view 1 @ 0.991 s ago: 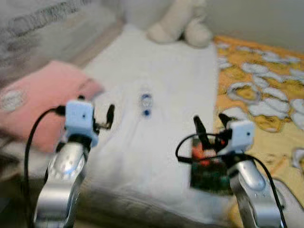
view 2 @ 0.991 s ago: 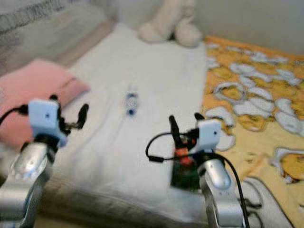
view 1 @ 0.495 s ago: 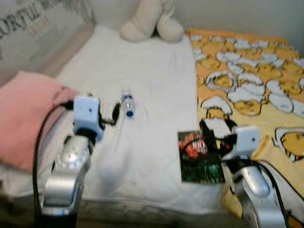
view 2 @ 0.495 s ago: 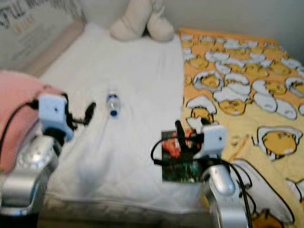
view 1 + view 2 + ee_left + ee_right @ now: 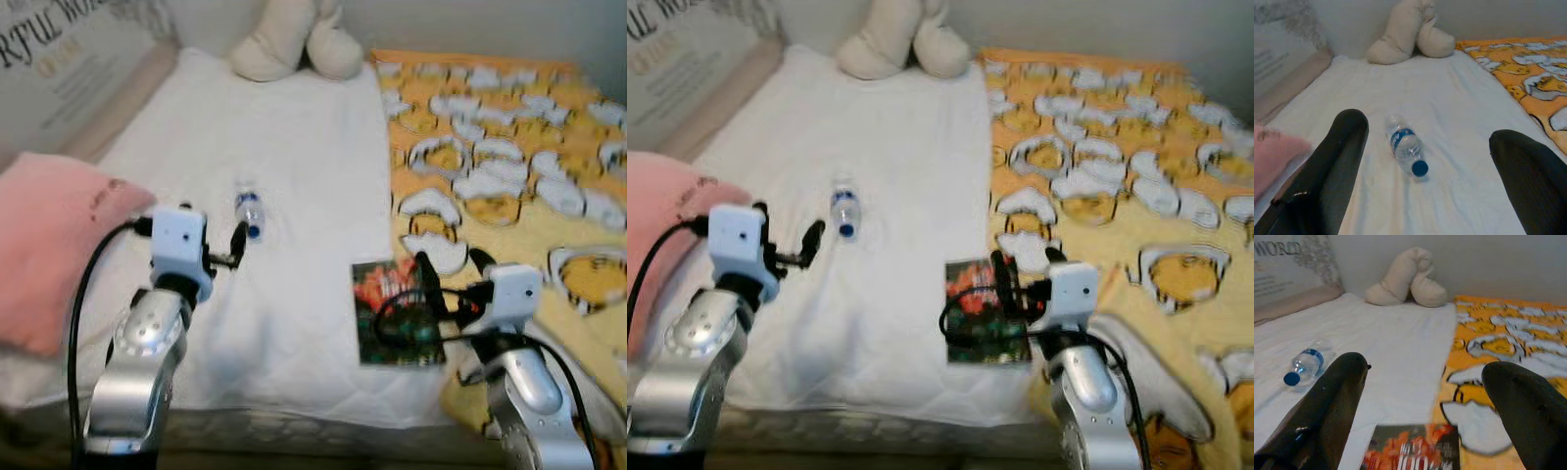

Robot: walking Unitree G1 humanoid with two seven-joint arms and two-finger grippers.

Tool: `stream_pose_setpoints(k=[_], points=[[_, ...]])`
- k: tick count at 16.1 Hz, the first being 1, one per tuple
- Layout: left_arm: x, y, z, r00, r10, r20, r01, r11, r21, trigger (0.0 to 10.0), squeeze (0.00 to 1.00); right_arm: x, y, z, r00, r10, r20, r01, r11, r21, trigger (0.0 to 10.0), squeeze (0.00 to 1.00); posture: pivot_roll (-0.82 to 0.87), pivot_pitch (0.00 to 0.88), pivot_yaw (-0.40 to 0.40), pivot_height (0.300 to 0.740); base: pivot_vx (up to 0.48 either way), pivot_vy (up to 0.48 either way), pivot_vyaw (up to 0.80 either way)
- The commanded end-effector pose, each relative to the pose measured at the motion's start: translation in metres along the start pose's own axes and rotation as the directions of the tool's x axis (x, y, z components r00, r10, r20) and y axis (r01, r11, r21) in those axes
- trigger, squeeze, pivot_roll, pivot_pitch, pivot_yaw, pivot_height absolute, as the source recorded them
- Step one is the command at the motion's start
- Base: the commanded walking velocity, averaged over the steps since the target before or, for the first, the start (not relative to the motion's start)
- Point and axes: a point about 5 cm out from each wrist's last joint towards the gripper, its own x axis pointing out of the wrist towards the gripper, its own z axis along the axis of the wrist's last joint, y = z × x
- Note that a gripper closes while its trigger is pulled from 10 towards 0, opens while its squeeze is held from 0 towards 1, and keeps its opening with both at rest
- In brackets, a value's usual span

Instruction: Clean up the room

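Left gripper (image 5: 1422,161) sat mid-left in the left eye view, fingers spread wide apart, nothing between them. Plastic bottle (image 5: 1404,149) lay on its side just ahead of it on the white sheet (image 5: 294,147), blue cap end pointing back toward the gripper; in the left wrist view it sat between the two fingers (image 5: 1332,161) but beyond the tips, not touching.

Right gripper (image 5: 1422,396) was lower right of centre in the left eye view, also spread open and empty, hovering over the near edge of a dark book (image 5: 397,313) with a red-and-green cover. Book lay flat at the seam between the sheet and the orange patterned blanket (image 5: 509,147).

Pink pillow (image 5: 49,245) at left edge, beige plush toy (image 5: 289,39) at top centre against the wall.

My read: bottle pickup was the step in hand. To do it well: advance along the bottle's axis, lower until the fingers straddle the label band, close across the width, not on the cap. Mattress is soft and the bottle can roll, so avoid nudging it first.
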Motion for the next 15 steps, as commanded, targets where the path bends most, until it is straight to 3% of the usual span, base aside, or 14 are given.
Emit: stream_pose_setpoints(k=[1, 5, 7, 9, 12, 15], points=[[-0.005, -0.004, -0.008, 1.0, 0.001, -0.028, -0.001, 1.0, -0.024, 10.0, 0.0, 0.003, -0.002, 0.007, 1.0, 0.01, 0.016, -0.01, 1.0, -0.022, 10.0, 0.03, -0.05, 0.003, -0.027, 0.74, 0.0, 0.0, 0.0], [-0.02, -0.02, -0.03, 0.994, 0.004, -0.113, -0.017, 0.993, -0.117, 10.0, 0.0, 0.014, -0.009, 0.014, 0.998, 0.069, 0.006, -0.068, 0.996, -0.06, 10.0, 0.03, -0.04, 0.005, -0.075, 0.74, 0.0, 0.0, 0.0], [-0.021, -0.015, -0.027, 0.995, 0.025, -0.097, -0.034, 0.995, -0.093, 10.0, 0.0, 0.015, -0.012, 0.014, 0.998, 0.067, 0.002, -0.067, 0.996, -0.056, 10.0, 0.03, -0.03, 0.004, -0.084, 0.74, 0.0, 0.0, 0.0], [-0.018, -0.007, -0.014, 0.999, 0.029, -0.027, -0.029, 1.0, -0.007, 10.0, 0.0, 0.011, -0.007, 0.008, 0.998, 0.06, -0.01, -0.06, 0.998, -0.033, 10.0, 0.03, -0.03, 0.004, -0.071, 0.74, 0.0, 0.0, 0.0], [-0.003, -0.01, -0.002, 1.0, -0.017, 0.026, 0.018, 1.0, -0.003, 10.0, 0.0, 0.009, 0.0, 0.004, 0.997, 0.069, -0.018, -0.069, 0.997, -0.019, 10.0, 0.03, -0.04, 0.007, -0.069, 0.74, 0.0, 0.0, 0.0], [0.022, -0.012, 0.0, 0.999, -0.032, 0.025, 0.033, 0.999, -0.04, 10.0, 0.0, 0.0, 0.001, 0.004, 0.997, 0.08, -0.024, -0.08, 0.996, -0.028, 10.0, 0.03, -0.07, 0.024, -0.07, 0.74, 0.0, 0.0, 0.0]])
